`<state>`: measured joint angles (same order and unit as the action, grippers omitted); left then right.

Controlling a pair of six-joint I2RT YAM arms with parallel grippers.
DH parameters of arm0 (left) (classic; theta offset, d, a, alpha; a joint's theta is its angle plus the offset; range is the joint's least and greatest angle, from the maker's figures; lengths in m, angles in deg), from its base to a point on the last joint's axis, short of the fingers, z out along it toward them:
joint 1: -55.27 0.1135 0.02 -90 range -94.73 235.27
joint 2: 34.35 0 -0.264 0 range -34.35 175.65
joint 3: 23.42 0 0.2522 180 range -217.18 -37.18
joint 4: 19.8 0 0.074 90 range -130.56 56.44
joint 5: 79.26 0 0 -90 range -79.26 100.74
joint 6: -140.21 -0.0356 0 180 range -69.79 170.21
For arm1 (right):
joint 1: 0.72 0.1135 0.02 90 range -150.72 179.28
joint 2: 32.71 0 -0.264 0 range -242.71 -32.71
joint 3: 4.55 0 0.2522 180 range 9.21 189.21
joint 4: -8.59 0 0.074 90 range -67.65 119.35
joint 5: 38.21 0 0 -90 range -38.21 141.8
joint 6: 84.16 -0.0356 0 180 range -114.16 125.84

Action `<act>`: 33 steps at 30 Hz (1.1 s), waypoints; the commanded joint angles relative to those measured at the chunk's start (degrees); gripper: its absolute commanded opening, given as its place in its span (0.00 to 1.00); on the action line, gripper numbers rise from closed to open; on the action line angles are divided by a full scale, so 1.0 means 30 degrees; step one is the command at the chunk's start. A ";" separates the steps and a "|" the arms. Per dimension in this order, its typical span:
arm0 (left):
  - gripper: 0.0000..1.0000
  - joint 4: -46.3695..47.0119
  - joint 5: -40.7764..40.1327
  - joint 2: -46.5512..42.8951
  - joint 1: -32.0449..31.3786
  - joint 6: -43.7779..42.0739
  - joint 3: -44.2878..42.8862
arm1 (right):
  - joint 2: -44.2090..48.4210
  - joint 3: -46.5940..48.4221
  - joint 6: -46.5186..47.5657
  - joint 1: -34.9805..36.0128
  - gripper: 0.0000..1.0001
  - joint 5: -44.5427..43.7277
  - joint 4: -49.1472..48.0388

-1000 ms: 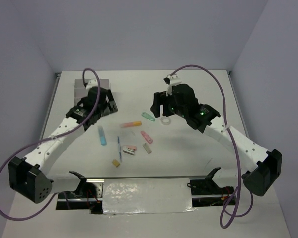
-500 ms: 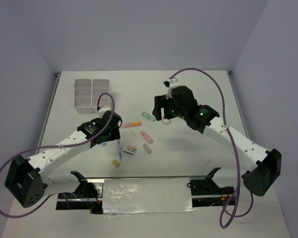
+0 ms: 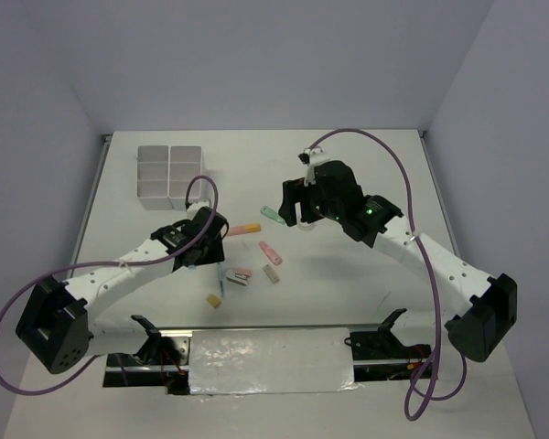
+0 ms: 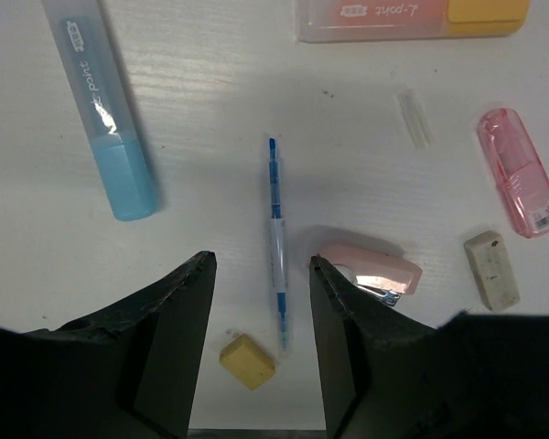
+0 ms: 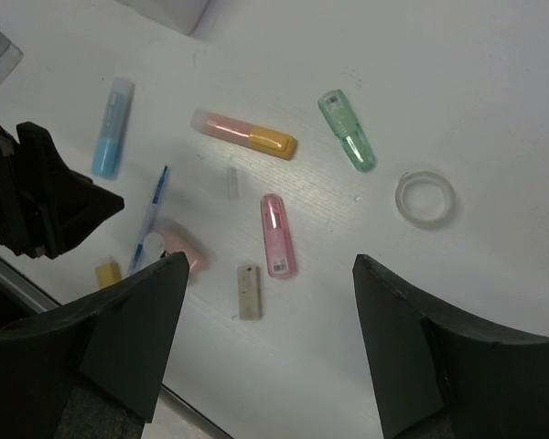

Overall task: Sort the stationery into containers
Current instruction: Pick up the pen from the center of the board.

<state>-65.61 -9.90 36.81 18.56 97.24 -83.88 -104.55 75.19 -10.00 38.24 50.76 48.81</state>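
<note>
**Left tool** (image 4: 259,267), wrist view. I see the jaws parted to a middling gap, gripping nothing. The thin blue pen (image 4: 275,242) lies lengthwise on the surface (image 4: 210,192) between the two fingers. The tan block (image 4: 248,360) sits in the same gap, nearer the wrist. Outside the left finger and ahead lies the blue highlighter (image 4: 101,119). Just beside the right finger is the pink stapler-like piece (image 4: 371,273) (metal showing at its edge), and farther out a grey eraser (image 4: 492,269). The orange-yellow highlighter (image 4: 412,16) lies ahead of the tool.

**Right tool** (image 5: 270,265), wrist view. The jaws are wide and empty, raised above the surface. The green highlighter (image 5: 347,130) and clear tape ring (image 5: 425,198) lie ahead of it.

**Top view.** The white six-compartment box (image 3: 169,171) stands beyond the left tool, apart from both.
</note>
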 commanded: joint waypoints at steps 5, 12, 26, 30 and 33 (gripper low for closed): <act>0.54 0.0547 0.0172 0.0187 -0.0215 0.0731 0.0799 | -0.0196 -0.0019 0.0268 -0.0067 0.80 0.0258 -0.1026; 0.54 0.1426 0.0788 0.0949 -0.0566 0.1082 0.1590 | -0.0313 -0.0194 0.0181 -0.0096 0.80 0.0726 -0.1289; 0.50 0.2334 0.0759 0.2500 -0.1445 0.1462 0.2675 | -0.0430 0.0040 0.0415 -0.0096 0.80 0.1107 -0.1173; 0.45 0.2540 0.0671 0.3029 -0.1504 0.1464 0.2705 | -0.0606 0.0069 0.0415 -0.0009 0.80 0.1429 -0.1260; 0.44 0.2511 0.0582 0.3497 -0.1504 0.1405 0.2529 | -0.0694 0.0040 0.0415 -0.0038 0.79 0.1547 -0.1319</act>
<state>-58.83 -8.42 45.31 14.28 100.12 -76.21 -106.05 75.12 -9.49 38.24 54.32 48.02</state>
